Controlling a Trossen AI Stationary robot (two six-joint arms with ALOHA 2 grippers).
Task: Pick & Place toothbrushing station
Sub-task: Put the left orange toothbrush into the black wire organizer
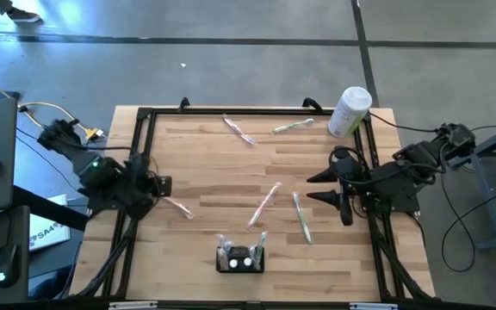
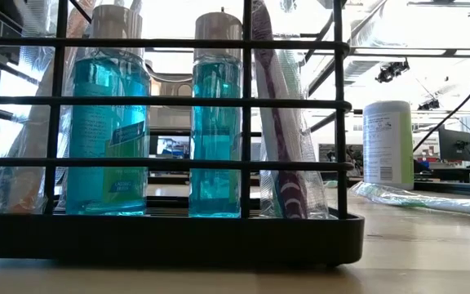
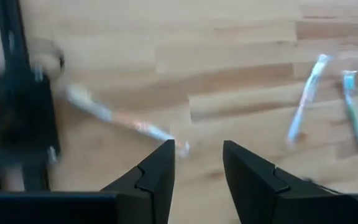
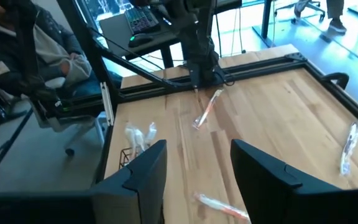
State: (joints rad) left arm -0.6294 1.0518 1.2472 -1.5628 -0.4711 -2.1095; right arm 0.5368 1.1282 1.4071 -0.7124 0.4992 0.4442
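The toothbrushing station [image 1: 240, 258], a low black wire rack, stands on the wood near the table's front edge. Up close, the station [image 2: 170, 237] holds two blue bottles and wrapped toothbrushes. My left gripper [image 1: 164, 185] is at the table's left side, open, its fingers [image 3: 197, 146] pointing down at the wood with nothing between them. A wrapped toothbrush [image 3: 114, 117] lies flat just beyond them. My right gripper [image 1: 317, 188] hovers open at the table's right side, and nothing sits between its fingers [image 4: 197, 146].
Several wrapped toothbrushes lie loose on the wood, among them ones at the far side [image 1: 238, 129], in the middle [image 1: 265, 204] and to its right [image 1: 301, 216]. A tall white container [image 1: 349, 112] stands at the far right corner. A black frame [image 1: 145, 116] edges the table.
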